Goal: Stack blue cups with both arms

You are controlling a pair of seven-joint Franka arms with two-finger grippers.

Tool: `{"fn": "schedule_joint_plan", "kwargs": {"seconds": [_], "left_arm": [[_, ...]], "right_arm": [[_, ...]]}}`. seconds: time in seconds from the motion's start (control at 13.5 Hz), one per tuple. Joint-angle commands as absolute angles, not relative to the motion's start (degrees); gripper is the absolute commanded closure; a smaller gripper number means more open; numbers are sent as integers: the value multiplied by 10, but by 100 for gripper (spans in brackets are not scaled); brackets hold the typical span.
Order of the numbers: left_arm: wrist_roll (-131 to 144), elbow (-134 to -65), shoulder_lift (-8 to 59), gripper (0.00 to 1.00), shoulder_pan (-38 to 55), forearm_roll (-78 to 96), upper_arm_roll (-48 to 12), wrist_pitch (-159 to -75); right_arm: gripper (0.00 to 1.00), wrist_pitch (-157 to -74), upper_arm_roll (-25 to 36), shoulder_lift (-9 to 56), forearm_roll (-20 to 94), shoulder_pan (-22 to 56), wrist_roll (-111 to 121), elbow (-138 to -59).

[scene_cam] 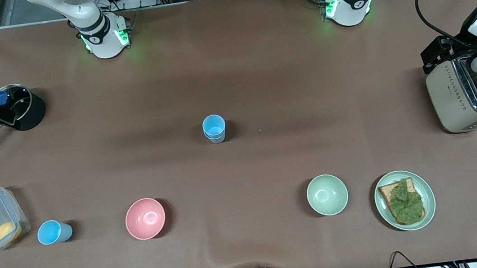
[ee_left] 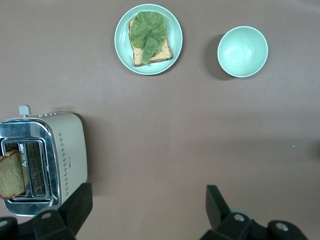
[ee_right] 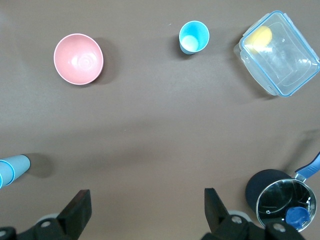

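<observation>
While nested, tapered blue cups [scene_cam: 214,128] stand mid-table.

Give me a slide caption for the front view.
Stacked blue cups at table centre, single blue cup beside pink bowl.

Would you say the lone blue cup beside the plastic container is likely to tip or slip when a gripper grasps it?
The lone blue cup looks small, thin-walled and empty, so probably light and easily knocked over. Its smooth tapered sides may slip upward out of a squeeze. It stands upright, narrow base down, so pushing could topple it.
</observation>
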State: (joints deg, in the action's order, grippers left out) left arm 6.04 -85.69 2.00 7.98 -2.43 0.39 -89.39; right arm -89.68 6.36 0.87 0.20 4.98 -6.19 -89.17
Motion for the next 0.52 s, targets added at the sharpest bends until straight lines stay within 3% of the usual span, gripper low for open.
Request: {"fn": "schedule_joint_plan", "kwargs": {"seconds": [0.0,0.45], "left_arm": [[44,-859,12,0,82,-12,9,-888],[45,-858,11,0,82,-11,8,-883]], "right_arm": [[0,-896,61,4,-4,48,-63,-896],[0,-896,61,4,-4,48,-64,-896]]}}
